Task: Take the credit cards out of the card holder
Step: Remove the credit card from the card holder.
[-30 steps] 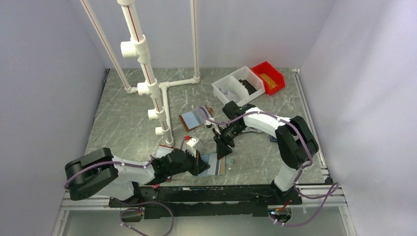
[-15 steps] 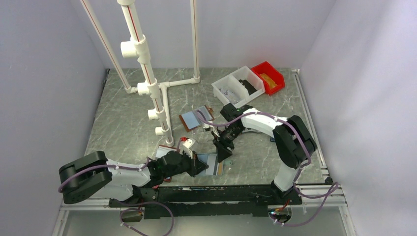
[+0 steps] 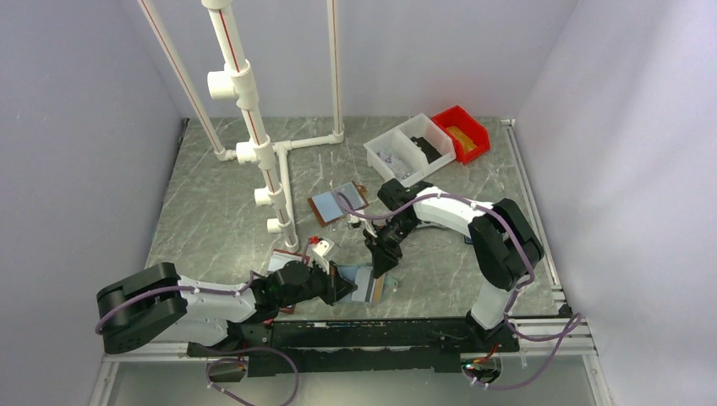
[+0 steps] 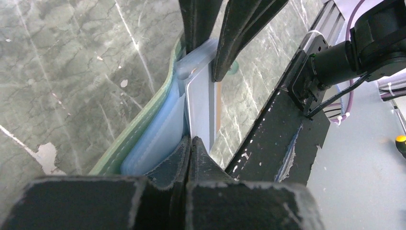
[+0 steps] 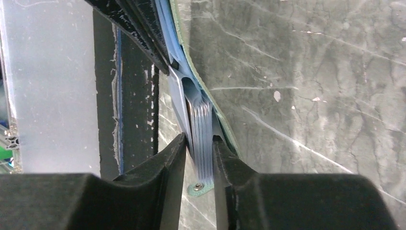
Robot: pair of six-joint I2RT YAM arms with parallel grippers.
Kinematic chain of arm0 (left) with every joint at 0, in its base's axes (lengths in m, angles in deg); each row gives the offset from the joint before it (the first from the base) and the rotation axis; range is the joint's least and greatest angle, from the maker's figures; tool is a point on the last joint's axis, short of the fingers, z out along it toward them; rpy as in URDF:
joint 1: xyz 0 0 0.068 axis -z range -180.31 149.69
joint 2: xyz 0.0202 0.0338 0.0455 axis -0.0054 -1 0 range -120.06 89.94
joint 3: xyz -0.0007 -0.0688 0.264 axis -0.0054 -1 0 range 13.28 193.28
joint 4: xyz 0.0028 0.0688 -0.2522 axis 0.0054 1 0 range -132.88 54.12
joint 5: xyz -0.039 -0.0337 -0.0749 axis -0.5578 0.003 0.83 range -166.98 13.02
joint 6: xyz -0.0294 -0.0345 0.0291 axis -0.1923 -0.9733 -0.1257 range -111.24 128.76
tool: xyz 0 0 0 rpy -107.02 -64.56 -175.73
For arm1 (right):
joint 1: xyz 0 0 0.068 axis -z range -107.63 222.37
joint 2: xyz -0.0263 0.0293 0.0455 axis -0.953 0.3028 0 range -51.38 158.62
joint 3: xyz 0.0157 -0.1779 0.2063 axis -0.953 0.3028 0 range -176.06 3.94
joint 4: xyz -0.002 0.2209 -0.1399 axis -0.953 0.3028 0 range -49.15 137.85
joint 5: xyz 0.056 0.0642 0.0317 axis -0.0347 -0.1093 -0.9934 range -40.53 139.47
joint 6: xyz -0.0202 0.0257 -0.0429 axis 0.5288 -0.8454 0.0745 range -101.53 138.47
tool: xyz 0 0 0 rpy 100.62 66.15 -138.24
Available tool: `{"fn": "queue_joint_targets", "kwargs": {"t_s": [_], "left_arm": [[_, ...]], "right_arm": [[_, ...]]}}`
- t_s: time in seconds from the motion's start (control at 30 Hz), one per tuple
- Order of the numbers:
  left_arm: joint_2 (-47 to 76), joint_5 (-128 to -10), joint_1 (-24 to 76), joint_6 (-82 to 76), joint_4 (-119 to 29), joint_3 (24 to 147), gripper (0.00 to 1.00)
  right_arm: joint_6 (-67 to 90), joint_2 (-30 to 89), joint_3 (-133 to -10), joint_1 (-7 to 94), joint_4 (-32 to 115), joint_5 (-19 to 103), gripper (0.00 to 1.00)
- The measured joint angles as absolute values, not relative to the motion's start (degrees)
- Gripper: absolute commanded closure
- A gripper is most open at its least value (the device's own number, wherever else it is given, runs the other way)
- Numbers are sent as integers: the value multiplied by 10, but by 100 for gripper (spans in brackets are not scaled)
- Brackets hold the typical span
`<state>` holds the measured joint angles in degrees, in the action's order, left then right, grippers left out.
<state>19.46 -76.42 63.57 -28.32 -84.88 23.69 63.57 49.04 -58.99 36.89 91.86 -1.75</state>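
Observation:
The card holder (image 3: 362,283), mint-green edged with blue-grey leaves, lies near the table's front edge between both grippers. My left gripper (image 3: 340,288) is shut on its near-left side; in the left wrist view the jaws (image 4: 191,142) pinch a thin pale leaf beside the green edge (image 4: 139,129). My right gripper (image 3: 382,264) is closing on the opposite end; in the right wrist view it (image 5: 199,143) closes around a stack of blue-grey leaves (image 5: 202,122). A thin tan card edge (image 4: 218,103) shows along the holder. A dark brownish card edge is visible beside it.
A brown-edged folder (image 3: 336,204) lies mid-table. Another folder (image 3: 279,260) pokes out beside the left arm. A white two-part bin (image 3: 410,148) and a red bin (image 3: 462,133) stand at the back right. A white pipe frame (image 3: 254,144) stands at left. A black rail (image 4: 282,120) runs along the front edge.
The left arm has shifted slightly left and its gripper has barely moved. The right gripper has edged a little toward the holder. The left stays clamped on the holder; the right is closing on it.

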Motion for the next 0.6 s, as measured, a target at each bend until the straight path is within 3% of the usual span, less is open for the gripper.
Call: {"fn": "queue_joint_targets", "kwargs": {"t_s": [0.13, 0.33, 0.6], "left_arm": [[214, -766, 636, -283, -839, 227, 100], [263, -768, 637, -283, -815, 214, 100], [338, -787, 637, -294, -791, 189, 100]], "right_arm": [[639, 490, -590, 364, 922, -23, 82], [645, 490, -590, 359, 924, -36, 83], [651, 490, -590, 353, 923, -48, 68]]}}
